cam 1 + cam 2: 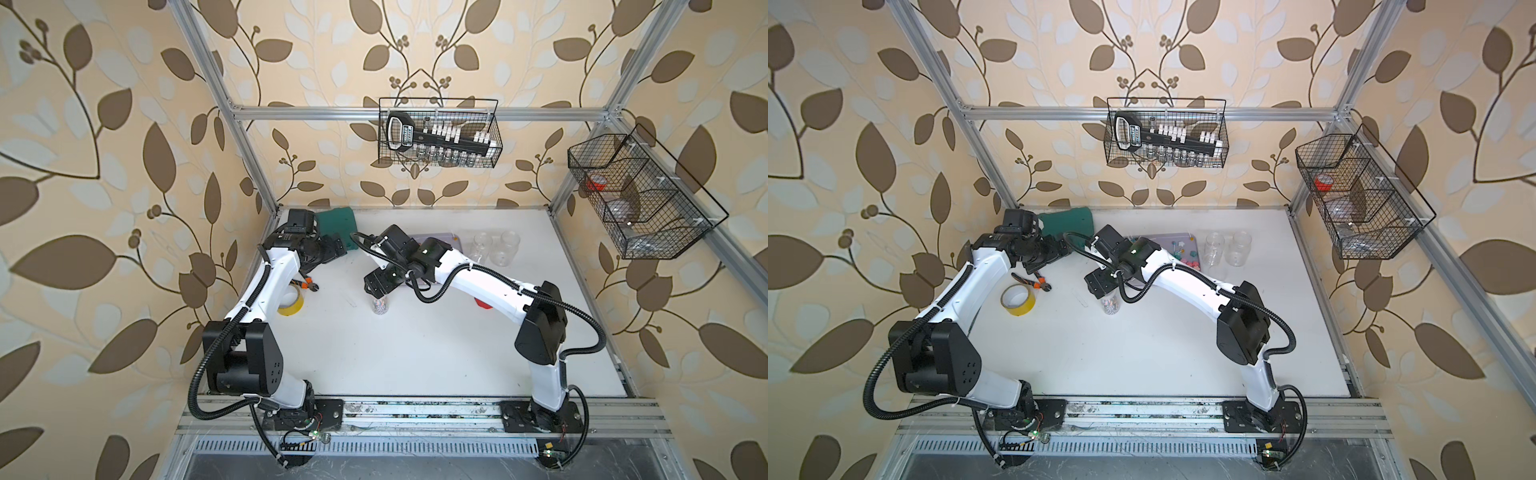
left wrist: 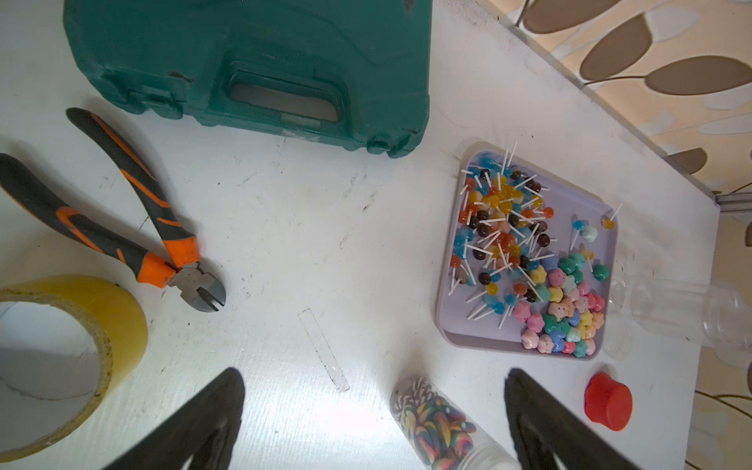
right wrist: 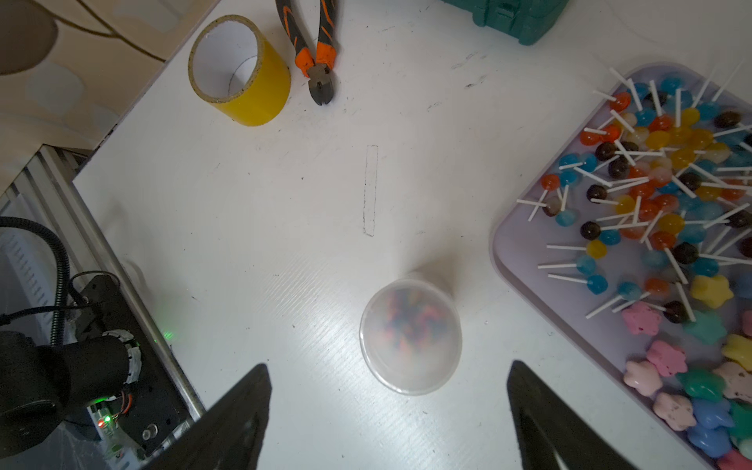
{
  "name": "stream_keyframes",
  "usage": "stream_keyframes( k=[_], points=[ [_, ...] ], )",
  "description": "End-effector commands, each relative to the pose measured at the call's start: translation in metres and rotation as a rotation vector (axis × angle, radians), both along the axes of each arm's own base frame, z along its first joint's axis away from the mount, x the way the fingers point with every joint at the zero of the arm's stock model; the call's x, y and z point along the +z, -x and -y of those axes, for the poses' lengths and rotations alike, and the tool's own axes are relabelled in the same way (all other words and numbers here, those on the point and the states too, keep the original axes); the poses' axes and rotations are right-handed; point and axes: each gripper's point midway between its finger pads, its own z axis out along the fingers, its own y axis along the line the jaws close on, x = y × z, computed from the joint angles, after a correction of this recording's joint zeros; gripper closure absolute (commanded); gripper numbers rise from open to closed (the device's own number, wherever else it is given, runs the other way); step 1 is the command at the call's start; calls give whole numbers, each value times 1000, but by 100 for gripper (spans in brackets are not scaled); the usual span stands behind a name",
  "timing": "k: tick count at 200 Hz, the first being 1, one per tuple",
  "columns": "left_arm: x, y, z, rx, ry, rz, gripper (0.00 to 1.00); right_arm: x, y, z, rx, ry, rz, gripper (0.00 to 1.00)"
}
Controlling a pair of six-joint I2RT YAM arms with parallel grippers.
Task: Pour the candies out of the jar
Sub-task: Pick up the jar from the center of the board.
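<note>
Above upright jar (image 3: 411, 335), right hand (image 3: 388, 364) spread wide; left hand (image 2: 373, 370) released too, both empty. Risk: off-centre squeeze tipping jar, candies (image 2: 435, 419) spilling short of tray (image 3: 500, 244), far right

On the white bench (image 3: 285, 244), a teal tool case (image 2: 244, 69) lies by the back edge, with orange-and-black side cutters (image 2: 122, 211) near it. A yellow tape roll (image 2: 126, 321) lies just beside the cutters (hole upward). Two empty clear jars (image 1: 498, 247) stand together. A wire basket (image 1: 473, 120) hangs on the back rail, and another basket (image 1: 648, 245) hangs at the side.
</note>
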Motion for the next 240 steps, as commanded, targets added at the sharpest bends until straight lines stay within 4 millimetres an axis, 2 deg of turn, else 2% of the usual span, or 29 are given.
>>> stream_keyframes(
  k=[1,42,93,168,174,201,240],
  points=[
    [18,-8,-3,14,29,47,1,-16,2,1,-12,68,-19,13],
    [20,-2,-13,67,69,25,1,-38,3,2,-18,137,-43,15],
    [26,6,-10,69,110,22,1,-54,3,-1,-12,161,-66,19],
    [26,9,-8,58,119,13,1,-63,-2,-6,-9,172,-62,24],
    [37,12,-7,54,116,44,1,-64,-2,-6,-8,175,-62,25],
    [39,16,-8,53,113,46,1,-69,-1,-5,-6,182,-71,30],
    [41,18,-9,53,114,51,1,-73,1,-2,-6,194,-73,31]
  ],
)
